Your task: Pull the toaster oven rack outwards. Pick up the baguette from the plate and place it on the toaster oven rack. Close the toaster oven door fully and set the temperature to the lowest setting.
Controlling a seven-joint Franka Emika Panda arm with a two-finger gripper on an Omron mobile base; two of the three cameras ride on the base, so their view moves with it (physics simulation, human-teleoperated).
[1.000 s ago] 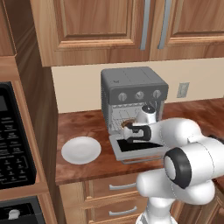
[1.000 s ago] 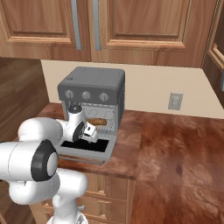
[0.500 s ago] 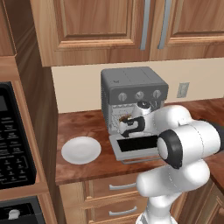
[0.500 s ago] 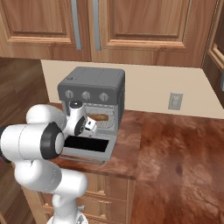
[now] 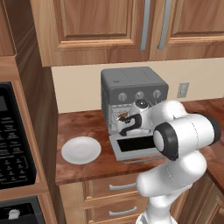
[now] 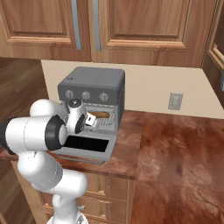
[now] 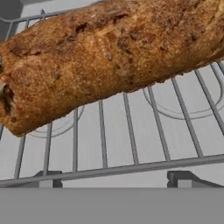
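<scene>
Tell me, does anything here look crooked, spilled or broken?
Nothing stands out. The baguette lies slantwise on the toaster oven rack, whole and unspilled. The toaster oven door hangs open and flat, and the plate sits bare on the counter beside it.

The white arm comes up from the base, bends hard at a big dark-jointed elbow out front, then folds back so the forearm runs inward at about counter height. The wrist is turned so the hand points forward and a bit down, and the gripper (image 6: pixel 93 121) sits at the end of it with its jaws spread wide, nothing pinched between them as far as I can see.
</scene>
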